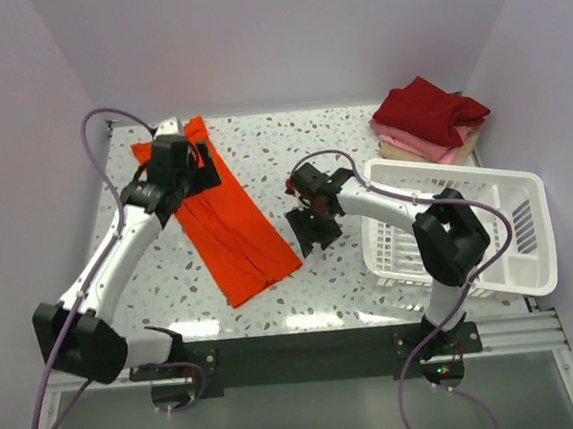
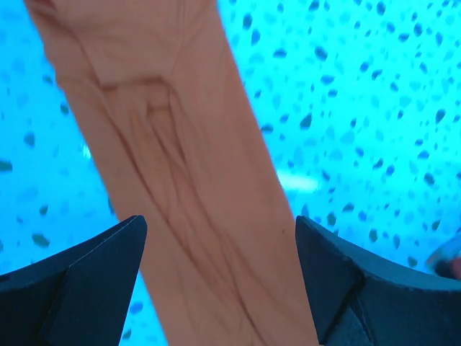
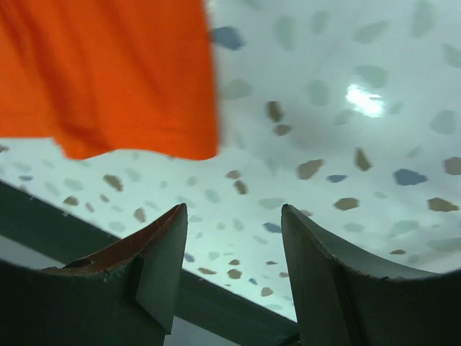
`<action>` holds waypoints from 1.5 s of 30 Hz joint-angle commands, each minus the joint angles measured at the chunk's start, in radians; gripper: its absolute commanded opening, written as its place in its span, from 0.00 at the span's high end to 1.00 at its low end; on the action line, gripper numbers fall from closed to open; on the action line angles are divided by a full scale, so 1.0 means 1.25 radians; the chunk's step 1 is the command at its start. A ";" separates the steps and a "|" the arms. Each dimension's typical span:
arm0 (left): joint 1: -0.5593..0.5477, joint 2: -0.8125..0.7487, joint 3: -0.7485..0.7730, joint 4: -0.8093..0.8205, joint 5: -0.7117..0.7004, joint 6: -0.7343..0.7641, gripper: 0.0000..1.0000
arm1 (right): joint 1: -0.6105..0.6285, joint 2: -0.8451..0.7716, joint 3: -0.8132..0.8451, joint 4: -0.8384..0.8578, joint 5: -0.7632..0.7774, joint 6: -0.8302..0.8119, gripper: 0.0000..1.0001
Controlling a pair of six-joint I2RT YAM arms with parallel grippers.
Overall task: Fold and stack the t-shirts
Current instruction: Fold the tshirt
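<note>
A bright orange-red t-shirt (image 1: 229,220), folded into a long strip, lies slantwise across the left half of the table. My left gripper (image 1: 203,174) hovers over its far end. In the left wrist view the t-shirt (image 2: 187,180) looks pale orange, and the left gripper (image 2: 220,238) is open, its jaws straddling the strip without pinching it. My right gripper (image 1: 310,234) sits just right of the strip's near end. It is open (image 3: 234,216) over bare table, with the t-shirt's edge (image 3: 108,72) ahead on its left. Folded dark red, pink and beige t-shirts (image 1: 429,122) are stacked at the back right.
A white lattice basket (image 1: 512,205) stands on the right side, close behind the right arm's elbow. White walls enclose the speckled table (image 1: 290,144) on three sides. A dark rail (image 1: 307,338) runs along the near edge.
</note>
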 commanded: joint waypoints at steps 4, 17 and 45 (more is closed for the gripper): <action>-0.087 -0.135 -0.279 -0.127 -0.050 -0.186 0.12 | -0.050 0.003 -0.042 0.094 -0.048 -0.023 0.44; -0.131 -0.366 -0.557 -0.175 0.037 -0.372 0.13 | -0.050 0.071 -0.093 0.169 -0.135 -0.006 0.46; -0.196 -0.314 -0.666 -0.018 0.148 -0.469 0.21 | -0.022 0.135 -0.045 0.169 -0.150 0.007 0.77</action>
